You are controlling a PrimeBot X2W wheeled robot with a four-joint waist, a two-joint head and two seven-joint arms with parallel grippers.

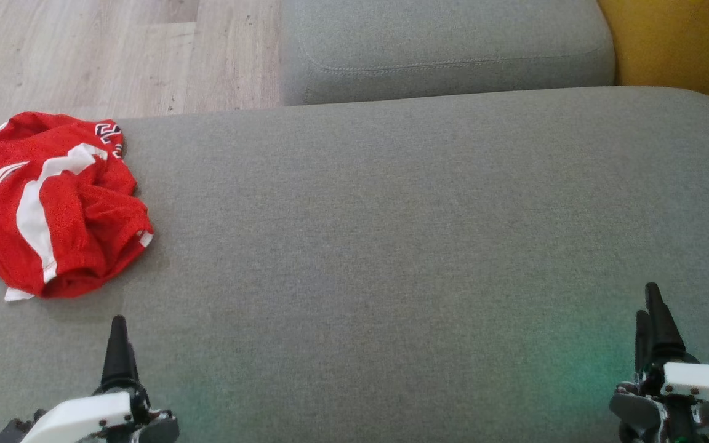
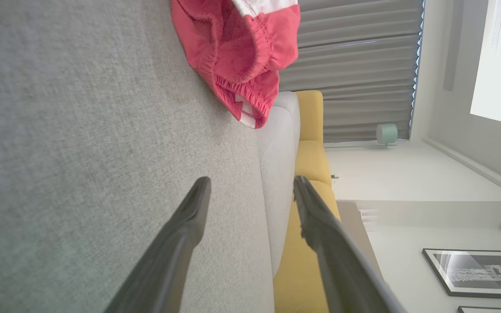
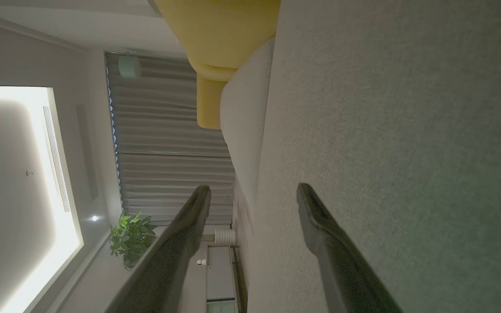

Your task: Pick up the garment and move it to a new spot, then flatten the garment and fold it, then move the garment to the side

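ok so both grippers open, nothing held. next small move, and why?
Probably reach the left gripper forward to the red garment: it lies crumpled at the left edge of the cushion, just ahead of that gripper, whose jaws stand open and empty. The right gripper sits far off to the right.

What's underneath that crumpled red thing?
The red shorts lie on the grey cushion, near its corner. Anything beneath their folds is covered, so I cannot tell.
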